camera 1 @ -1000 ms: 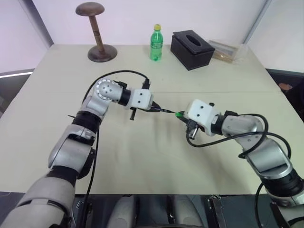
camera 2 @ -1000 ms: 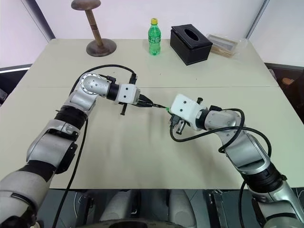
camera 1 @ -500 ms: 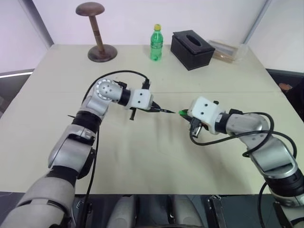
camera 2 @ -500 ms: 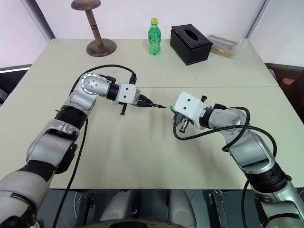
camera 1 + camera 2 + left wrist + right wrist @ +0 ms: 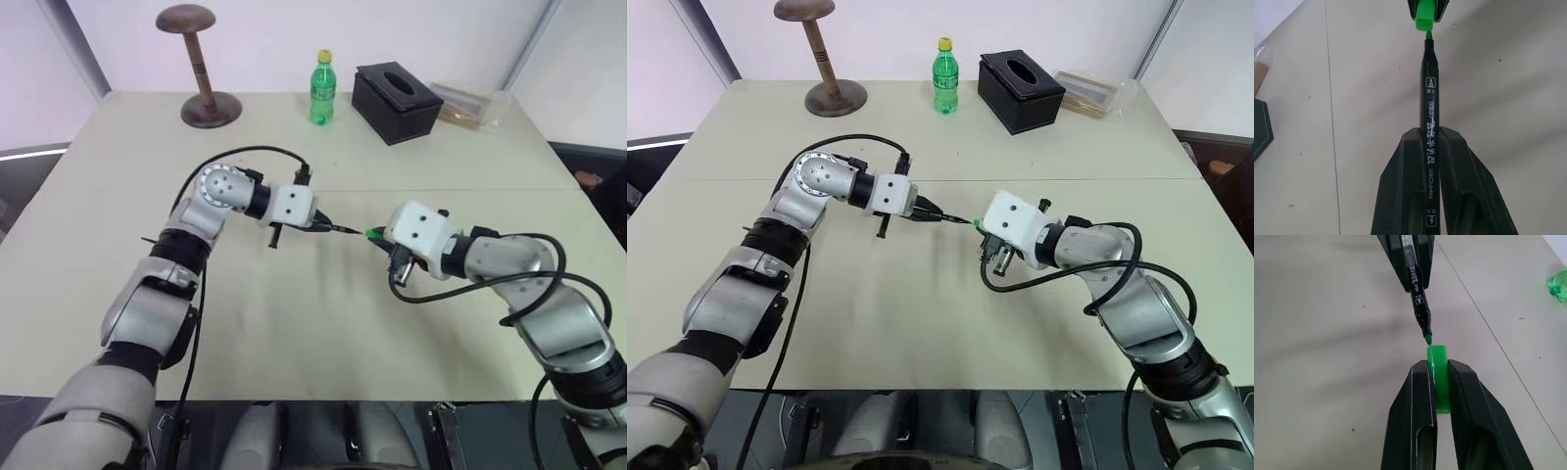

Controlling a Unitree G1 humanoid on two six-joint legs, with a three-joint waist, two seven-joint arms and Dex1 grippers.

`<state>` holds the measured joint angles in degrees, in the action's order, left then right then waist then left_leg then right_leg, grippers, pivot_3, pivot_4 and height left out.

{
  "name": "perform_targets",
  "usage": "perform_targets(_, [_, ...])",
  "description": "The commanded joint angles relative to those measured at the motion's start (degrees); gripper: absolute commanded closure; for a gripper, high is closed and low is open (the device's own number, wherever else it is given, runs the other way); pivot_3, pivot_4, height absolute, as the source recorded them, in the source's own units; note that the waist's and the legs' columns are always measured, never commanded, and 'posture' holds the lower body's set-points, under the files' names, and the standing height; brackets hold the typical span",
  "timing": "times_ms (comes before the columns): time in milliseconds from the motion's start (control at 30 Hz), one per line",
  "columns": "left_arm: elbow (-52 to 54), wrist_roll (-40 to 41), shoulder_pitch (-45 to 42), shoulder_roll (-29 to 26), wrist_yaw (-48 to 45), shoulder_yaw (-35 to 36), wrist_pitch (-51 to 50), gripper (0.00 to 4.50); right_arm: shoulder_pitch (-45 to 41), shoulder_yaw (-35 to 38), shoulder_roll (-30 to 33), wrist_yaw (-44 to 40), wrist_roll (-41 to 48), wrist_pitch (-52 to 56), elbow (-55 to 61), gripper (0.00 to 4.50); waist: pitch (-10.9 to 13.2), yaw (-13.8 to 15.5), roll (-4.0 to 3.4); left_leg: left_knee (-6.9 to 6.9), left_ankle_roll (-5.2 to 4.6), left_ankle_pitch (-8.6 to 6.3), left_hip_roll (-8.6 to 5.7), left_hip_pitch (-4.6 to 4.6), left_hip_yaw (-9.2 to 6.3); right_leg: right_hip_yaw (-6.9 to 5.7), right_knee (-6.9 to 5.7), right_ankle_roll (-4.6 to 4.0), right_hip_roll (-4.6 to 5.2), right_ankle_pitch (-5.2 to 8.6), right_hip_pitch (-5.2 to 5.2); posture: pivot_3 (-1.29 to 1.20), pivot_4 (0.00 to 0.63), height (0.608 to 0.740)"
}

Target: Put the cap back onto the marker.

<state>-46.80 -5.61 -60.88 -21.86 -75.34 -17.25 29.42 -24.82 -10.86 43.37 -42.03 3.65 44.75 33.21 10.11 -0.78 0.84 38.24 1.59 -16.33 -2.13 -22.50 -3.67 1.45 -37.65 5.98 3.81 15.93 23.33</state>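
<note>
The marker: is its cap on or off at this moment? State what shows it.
Off. The marker has its green tip bare, just short of the cap, which the right gripper holds; the left gripper holds the marker.

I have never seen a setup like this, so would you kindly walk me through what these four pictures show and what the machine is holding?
This is a humanoid robot with two arms working over a beige table. The two wide pictures come from the stereo camera on its head, looking down over its arms. The two close pictures come from wrist cameras, each looking along that arm's two black fingers. The left end effector is shut on the marker, a slim black pen with a green tip. The right end effector is shut on the cap, a small green tube, with its open end just short of the marker's tip. At the table's far edge stand a wooden stand, a green bottle and a black tissue box.
</note>
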Motion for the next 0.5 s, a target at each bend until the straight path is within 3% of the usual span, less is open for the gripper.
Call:
perform_targets(33, [0.82,0.55,-1.25,-0.14,-0.01,0.23,0.81,4.5,-0.62,0.29,-0.35,0.33,0.39,-0.16,1.95,4.47,0.0,0.01,0.0,0.0,0.0,0.0,0.0,0.0,0.0,0.0,0.0,0.0,0.0,0.0,0.0,0.0,0.15,0.74])
perform_targets(500, [0.47,0.56,-1.48,-0.04,0.0,0.27,1.01,4.5,-0.86,-0.31,-0.8,0.39,0.19,-0.25,1.67,4.47,0.0,0.02,0.0,0.0,0.0,0.0,0.0,0.0,0.0,0.0,0.0,0.0,0.0,0.0,0.0,0.0,0.15,0.74])
